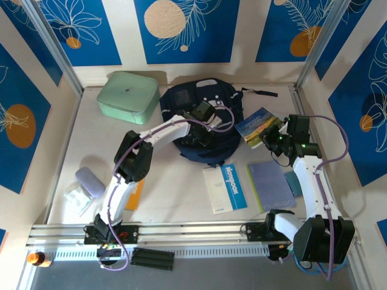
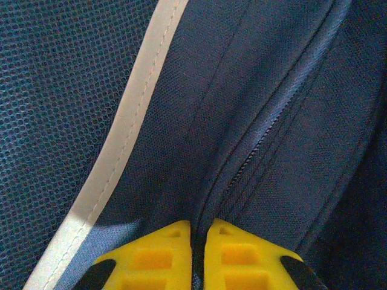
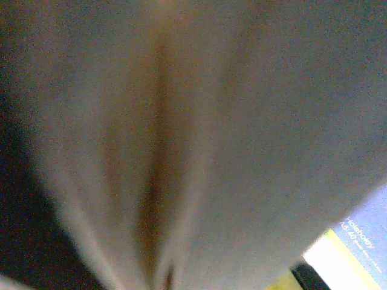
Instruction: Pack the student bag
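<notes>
We note two arms, both bent at the elbow and reaching away from the near rail. On the table close to the left arm lie one lilac roll [image 1: 89,180] and one clear packet [image 1: 75,198]. Mid-table we count one white booklet [image 1: 225,188] with a blue band, its lettering partly legible to us, and one lilac notebook [image 1: 270,185]. The right gripper [image 1: 275,138] is clenched on one book [image 1: 259,124] with a landscape cover, held tilted just right of the bag. The left gripper [image 2: 198,235] bears down on the backpack [image 1: 179,96], jaws clamped on its navy fabric at the zip line. The backpack lies at far centre, with one mint-green case [image 1: 128,95] just to its left.
</notes>
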You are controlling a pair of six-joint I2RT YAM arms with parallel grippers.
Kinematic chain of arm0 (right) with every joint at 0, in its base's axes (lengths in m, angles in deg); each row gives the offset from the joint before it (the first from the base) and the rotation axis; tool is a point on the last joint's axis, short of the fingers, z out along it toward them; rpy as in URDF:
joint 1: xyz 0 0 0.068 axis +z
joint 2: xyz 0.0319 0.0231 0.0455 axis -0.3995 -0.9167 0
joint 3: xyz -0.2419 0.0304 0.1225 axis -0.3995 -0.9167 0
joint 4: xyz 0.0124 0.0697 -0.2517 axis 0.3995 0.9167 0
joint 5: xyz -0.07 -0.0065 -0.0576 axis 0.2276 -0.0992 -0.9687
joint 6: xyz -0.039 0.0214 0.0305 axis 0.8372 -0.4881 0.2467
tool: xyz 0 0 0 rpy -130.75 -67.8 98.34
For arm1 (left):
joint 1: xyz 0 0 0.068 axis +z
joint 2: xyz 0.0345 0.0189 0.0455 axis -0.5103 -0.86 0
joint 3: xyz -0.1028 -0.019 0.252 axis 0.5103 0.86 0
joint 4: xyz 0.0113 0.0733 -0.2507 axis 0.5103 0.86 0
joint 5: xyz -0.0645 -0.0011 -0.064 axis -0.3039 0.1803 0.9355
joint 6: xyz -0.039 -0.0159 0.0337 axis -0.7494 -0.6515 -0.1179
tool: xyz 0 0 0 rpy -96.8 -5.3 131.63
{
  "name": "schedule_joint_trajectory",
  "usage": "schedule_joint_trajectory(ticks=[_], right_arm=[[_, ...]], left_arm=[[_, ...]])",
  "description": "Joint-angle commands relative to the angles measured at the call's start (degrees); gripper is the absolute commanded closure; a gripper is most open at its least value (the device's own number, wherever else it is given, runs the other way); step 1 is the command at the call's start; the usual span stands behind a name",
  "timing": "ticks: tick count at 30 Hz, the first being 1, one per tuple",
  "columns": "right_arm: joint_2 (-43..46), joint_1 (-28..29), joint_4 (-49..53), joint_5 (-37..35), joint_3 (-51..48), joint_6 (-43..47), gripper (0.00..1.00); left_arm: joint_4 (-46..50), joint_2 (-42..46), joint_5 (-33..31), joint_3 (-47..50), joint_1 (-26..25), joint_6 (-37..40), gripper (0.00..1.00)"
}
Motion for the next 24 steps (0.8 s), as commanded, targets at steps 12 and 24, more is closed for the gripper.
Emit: schedule_joint_trajectory(ticks=[12,24], right_arm=[[7.09,-2.12,1.29,-4.3,-0.02,1.57,1.0],[10.06,-4.0,3.68,-2.71,-1.09,1.95,1.0]], left_arm=[[-4.16,12.66,-1.93,3.08,0.1,-0.85,1.0],[-13.33,21.01,-1.33,9.33,-0.01,-2.34,1.0]])
